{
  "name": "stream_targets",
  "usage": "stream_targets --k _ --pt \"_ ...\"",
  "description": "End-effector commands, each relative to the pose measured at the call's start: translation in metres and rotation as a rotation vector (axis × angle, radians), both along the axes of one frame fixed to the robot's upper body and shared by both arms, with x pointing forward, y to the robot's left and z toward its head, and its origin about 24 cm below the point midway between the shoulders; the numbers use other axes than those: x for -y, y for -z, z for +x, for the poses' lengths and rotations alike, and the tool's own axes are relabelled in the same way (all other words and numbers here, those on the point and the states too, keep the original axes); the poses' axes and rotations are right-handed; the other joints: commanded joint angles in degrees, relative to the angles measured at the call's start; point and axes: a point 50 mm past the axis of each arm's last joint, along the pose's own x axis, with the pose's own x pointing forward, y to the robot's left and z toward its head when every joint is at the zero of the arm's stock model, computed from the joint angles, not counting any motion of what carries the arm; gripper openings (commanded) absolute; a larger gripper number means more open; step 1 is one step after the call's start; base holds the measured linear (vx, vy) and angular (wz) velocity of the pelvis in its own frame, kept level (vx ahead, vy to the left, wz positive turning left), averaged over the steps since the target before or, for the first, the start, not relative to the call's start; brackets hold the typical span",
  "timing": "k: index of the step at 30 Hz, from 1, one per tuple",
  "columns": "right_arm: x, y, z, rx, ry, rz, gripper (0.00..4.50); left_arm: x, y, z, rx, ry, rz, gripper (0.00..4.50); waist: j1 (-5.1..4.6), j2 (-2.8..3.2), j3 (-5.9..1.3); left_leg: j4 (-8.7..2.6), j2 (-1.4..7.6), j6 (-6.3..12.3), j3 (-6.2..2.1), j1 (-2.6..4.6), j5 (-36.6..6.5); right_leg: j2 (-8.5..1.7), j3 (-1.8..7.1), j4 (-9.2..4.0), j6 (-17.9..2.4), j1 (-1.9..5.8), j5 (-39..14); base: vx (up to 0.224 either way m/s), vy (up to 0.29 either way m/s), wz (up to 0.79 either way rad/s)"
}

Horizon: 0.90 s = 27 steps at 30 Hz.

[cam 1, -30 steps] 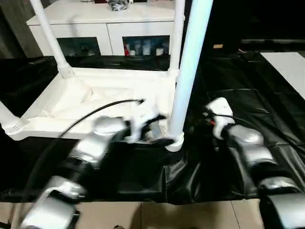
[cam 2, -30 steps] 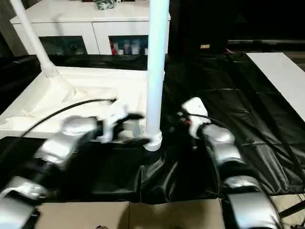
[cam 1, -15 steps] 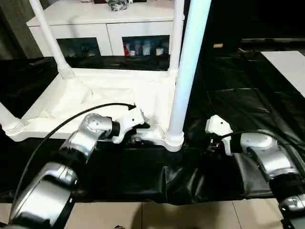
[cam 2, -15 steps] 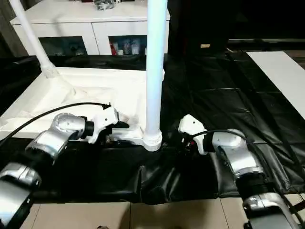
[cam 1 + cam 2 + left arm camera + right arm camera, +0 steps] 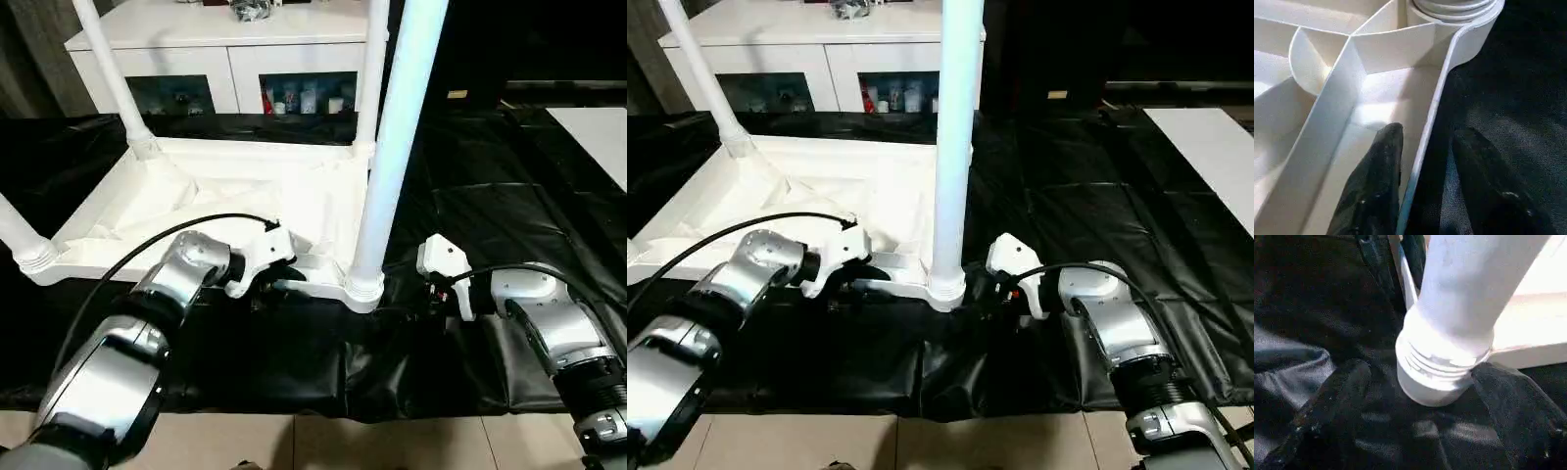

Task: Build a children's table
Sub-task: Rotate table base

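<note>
White plastic table top [image 5: 196, 196] lying upside down on black sheet [image 5: 509, 206], legs up. Left gripper [image 5: 1422, 161] fingers straddling near rim, not yet clamped. Right gripper [image 5: 1415, 396] spread wide, flanking corner leg [image 5: 1459, 318] base. Looking like seating/flipping stage; next needing firm rim grip.

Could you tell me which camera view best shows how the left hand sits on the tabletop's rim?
The left wrist view: the left hand straddles the tabletop's rim, one finger inside, one outside. The eye views show that hand from the side, fingers mostly hidden.
</note>
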Motion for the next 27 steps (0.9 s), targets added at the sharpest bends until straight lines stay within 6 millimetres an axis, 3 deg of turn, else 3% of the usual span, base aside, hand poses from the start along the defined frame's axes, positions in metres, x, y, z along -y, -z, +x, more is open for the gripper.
stream_targets --k 1,10,12,16,18,19,21,24,25,26,27 --pt "0.000 -0.004 -0.002 0.007 -0.017 0.004 3.80 0.001 0.000 0.000 -0.016 0.030 0.028 1.58 0.27 -0.59 -4.12 -4.61 1.90 4.00 -0.94 0.86 -14.5 -2.95 1.86 -4.41 -14.5 3.33 -13.9 0.000 0.000 0.00" --pt "-0.001 -0.004 0.001 0.032 0.019 0.008 3.80 0.002 0.008 -0.001 -0.095 -0.042 -0.014 1.04 0.30 -0.53 -4.23 -4.46 1.86 4.68 -0.84 0.79 -13.1 -2.94 1.82 -4.20 -15.6 3.43 -11.0 0.000 0.000 0.00" --pt "0.000 -0.004 0.005 0.061 0.067 0.004 3.80 -0.001 0.013 -0.002 -0.110 -0.094 0.007 0.72 0.23 -0.28 -4.11 -4.60 1.93 4.15 -0.88 0.95 -14.2 -2.96 1.87 -4.30 -15.6 3.25 -12.1 0.000 0.000 0.00" --pt "0.004 -0.003 0.011 0.099 0.148 0.009 3.80 -0.009 0.021 -0.003 -0.075 -0.202 0.013 0.62 -0.14 -0.50 -3.87 -4.90 1.85 3.05 -1.03 1.03 -16.7 -3.00 1.85 -4.77 -14.5 3.30 -16.5 0.000 0.000 0.00" --pt "0.004 -0.002 0.011 0.098 0.169 0.019 3.80 -0.013 0.023 -0.003 -0.048 -0.264 0.010 0.51 -0.55 -0.74 -3.82 -4.93 1.87 3.29 -1.13 0.75 -16.6 -3.09 1.83 -4.65 -14.0 3.49 -17.1 0.000 0.000 0.00" --pt "0.005 0.000 0.012 0.107 0.210 0.014 3.80 -0.018 0.022 -0.005 -0.030 -0.318 0.001 0.49 -0.93 -1.15 -3.76 -5.02 1.84 3.51 -1.15 0.59 -16.6 -3.01 1.75 -4.82 -13.4 3.47 -18.3 0.000 0.000 0.00" --pt "0.006 0.002 0.014 0.111 0.249 0.012 3.80 -0.021 0.021 -0.007 -0.016 -0.358 0.001 0.43 -1.61 -1.02 -3.57 -5.16 1.68 3.39 -1.38 -0.06 -16.3 -3.10 1.51 -4.81 -12.1 3.77 -21.3 0.000 0.000 0.00" --pt "0.008 0.004 0.018 0.118 0.310 0.010 3.80 -0.020 0.018 -0.013 0.007 -0.389 -0.020 0.36 -2.16 -0.99 -3.61 -5.20 1.81 2.89 -1.62 0.10 -16.3 -3.20 1.57 -4.98 -11.1 3.45 -23.1 0.000 0.000 0.00" --pt "0.008 0.005 0.018 0.117 0.316 0.011 3.80 -0.016 0.018 -0.018 0.010 -0.367 -0.042 0.36 -2.58 -1.55 -3.65 -5.01 1.57 3.23 -1.42 0.21 -16.4 -2.95 1.51 -5.37 -11.2 3.17 -23.5 0.000 0.000 0.00" --pt "0.007 0.006 0.018 0.116 0.316 0.013 3.80 -0.011 0.016 -0.022 0.017 -0.332 -0.068 0.32 -2.58 -1.47 -3.73 -4.86 1.56 3.39 -1.42 0.36 -16.3 -3.02 1.57 -5.24 -11.4 3.13 -23.3 0.000 0.000 0.00" --pt "0.006 0.006 0.018 0.115 0.312 0.014 3.80 -0.008 0.015 -0.025 0.029 -0.296 -0.089 0.28 -2.66 -1.31 -3.77 -4.83 1.49 4.06 -1.43 0.05 -15.0 -3.00 1.59 -5.24 -11.5 3.25 -22.5 0.000 0.000 0.00"
